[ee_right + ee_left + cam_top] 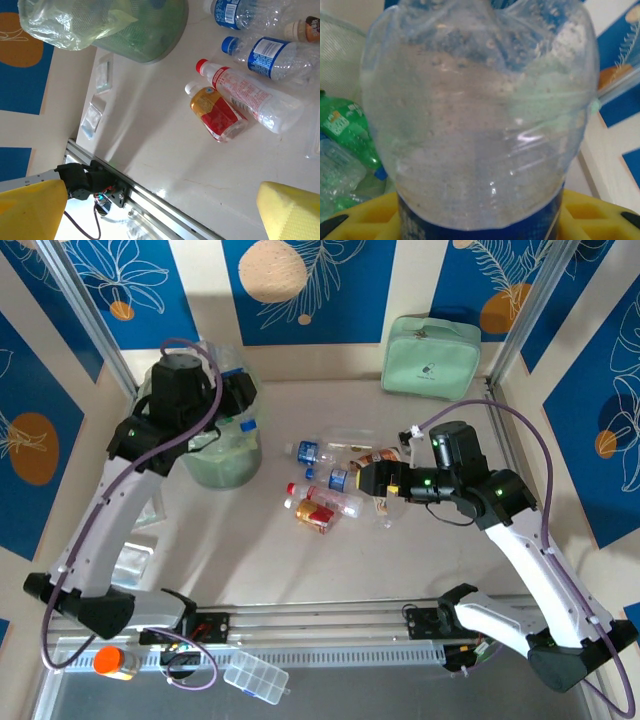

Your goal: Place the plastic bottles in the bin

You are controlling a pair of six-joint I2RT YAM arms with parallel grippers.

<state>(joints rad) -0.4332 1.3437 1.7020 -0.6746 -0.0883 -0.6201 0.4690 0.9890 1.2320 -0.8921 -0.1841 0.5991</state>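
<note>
Left foam fingers (pixel 592 215) are squeezing a crinkly clear bottle (pixel 480 125); right fingers (pixel 292 210) are hanging wide apart above the glossy surface (pixel 165 150).

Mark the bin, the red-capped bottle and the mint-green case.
bin (pixel 228 466), top external view, on its front wall.
red-capped bottle (pixel 242 96), right wrist view, on the middle of its label.
mint-green case (pixel 432 358), top external view, on the centre of its lid.

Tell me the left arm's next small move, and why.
Probably open the left end effector and let the clear bottle drop. Its yellow pads grip that blue-labelled bottle, and the top view puts it above the bin, where green bottles already lie.
</note>
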